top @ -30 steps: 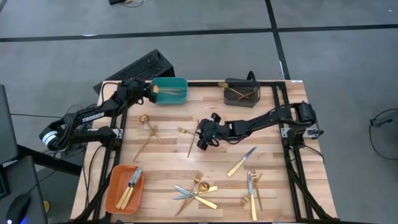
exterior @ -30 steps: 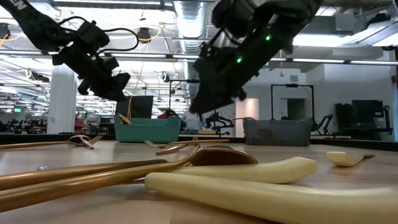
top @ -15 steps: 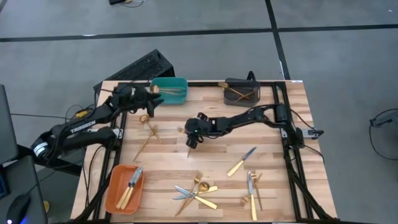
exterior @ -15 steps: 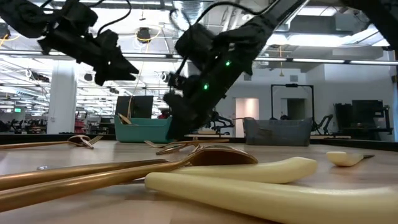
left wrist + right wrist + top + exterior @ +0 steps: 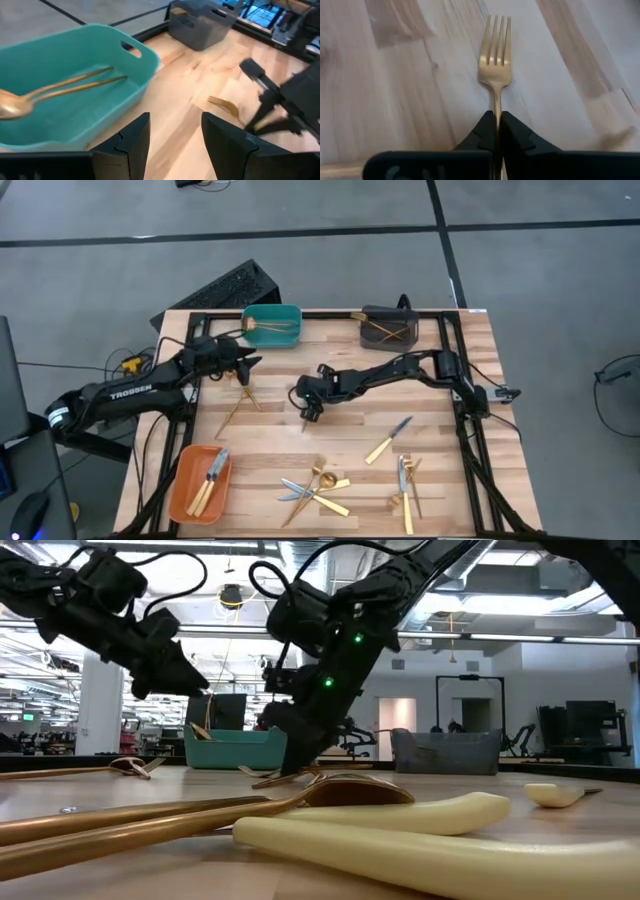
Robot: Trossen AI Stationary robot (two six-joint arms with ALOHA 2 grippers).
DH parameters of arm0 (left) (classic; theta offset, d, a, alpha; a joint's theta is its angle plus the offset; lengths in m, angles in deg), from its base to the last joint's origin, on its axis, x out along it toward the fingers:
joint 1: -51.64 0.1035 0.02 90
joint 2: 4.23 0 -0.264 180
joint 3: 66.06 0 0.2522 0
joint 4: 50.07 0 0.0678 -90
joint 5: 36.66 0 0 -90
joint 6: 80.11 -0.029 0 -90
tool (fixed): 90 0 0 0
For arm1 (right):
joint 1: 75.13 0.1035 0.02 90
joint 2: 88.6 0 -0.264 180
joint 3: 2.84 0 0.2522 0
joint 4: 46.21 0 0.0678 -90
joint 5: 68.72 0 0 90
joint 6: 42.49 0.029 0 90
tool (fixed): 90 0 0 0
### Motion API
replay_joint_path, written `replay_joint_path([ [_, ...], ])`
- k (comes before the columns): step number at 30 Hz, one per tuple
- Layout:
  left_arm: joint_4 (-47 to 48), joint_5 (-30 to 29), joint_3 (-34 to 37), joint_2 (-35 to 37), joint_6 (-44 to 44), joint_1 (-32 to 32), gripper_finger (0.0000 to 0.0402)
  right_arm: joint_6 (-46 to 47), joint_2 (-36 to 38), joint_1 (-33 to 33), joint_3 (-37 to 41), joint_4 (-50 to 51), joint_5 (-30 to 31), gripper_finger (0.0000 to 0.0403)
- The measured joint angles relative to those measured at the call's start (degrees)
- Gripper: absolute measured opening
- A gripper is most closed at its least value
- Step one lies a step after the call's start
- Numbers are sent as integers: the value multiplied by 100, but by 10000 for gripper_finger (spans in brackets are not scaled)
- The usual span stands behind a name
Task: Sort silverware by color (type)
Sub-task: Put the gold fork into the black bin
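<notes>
just clamped right end effector onto gold fork near table centre, 12 o'clock grey bin likely next; left end effector hanging part open, empty.

Bare table centre right, clutter along the near edge

Crossed silverware crowds the near side; teal bin and grey bin block the far edge.

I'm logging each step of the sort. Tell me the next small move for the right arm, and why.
Probably lift straight up. The right end effector is shut on the gold fork's handle, and the fork lies flat on the wooden table. It likely belongs in the dark grey bin, which seems to hold gold pieces.
</notes>
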Motion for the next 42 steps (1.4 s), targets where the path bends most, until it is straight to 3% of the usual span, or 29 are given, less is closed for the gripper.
replay_joint_path([
  [5, -120, -7, 145, -1, 9, -155, 164, -246, 476, 38, 13, 425, 795, 38],
  [10, -119, -26, 153, 0, -4, -175, 164, -325, 1198, -118, 9, 1545, 1736, 41],
  [14, -119, -342, 153, -2, -241, -175, 164, -438, 1793, -244, 15, 2143, 2133, 41],
  [17, -121, -683, 153, -32, -360, -172, 164, -986, 2194, -404, 465, 2196, 2387, 41],
  [23, -69, -619, 153, -161, -309, -210, 164, -2106, 3150, -1181, 2336, 1153, 2259, 41],
  [27, -203, -759, 153, -318, -348, -271, 164, -2870, 3851, -1658, 3547, -364, 2066, 41],
  [31, -598, -816, 153, -486, -350, -275, 164, -4300, 4567, -2156, 4479, -2169, 1527, 41],
  [36, -1000, -812, 153, -728, -322, -275, 164, -5185, 4853, -2804, 5063, -3425, 1132, 49],
  [42, -1203, -811, 153, -1096, -181, -273, 164, -4940, 4840, -3512, 5078, -3378, -107, 78],
])
